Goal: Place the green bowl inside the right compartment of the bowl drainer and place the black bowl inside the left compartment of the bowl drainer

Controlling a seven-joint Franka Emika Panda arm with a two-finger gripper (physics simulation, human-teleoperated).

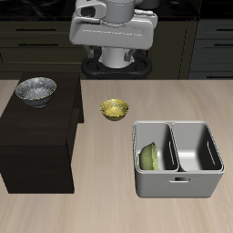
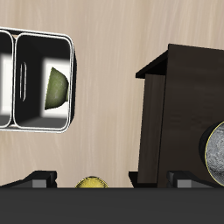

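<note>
Black bowl [image 1: 35, 89] sits atop dark cabinet [image 1: 36, 136] on table [image 1: 109, 209].

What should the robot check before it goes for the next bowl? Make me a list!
1. The green bowl is inside the bowl drainer: ok, it leans on its edge in one compartment.
2. The other compartment has room: ok, nothing is in it.
3. The black bowl is easy to reach: ok, it sits alone on top of the dark box.
4. The gripper is ready: ok, fingers apart, holding nothing.
5. The yellow bowl is out of the way: ok, it stands on the table between box and drainer, touching neither.
</note>
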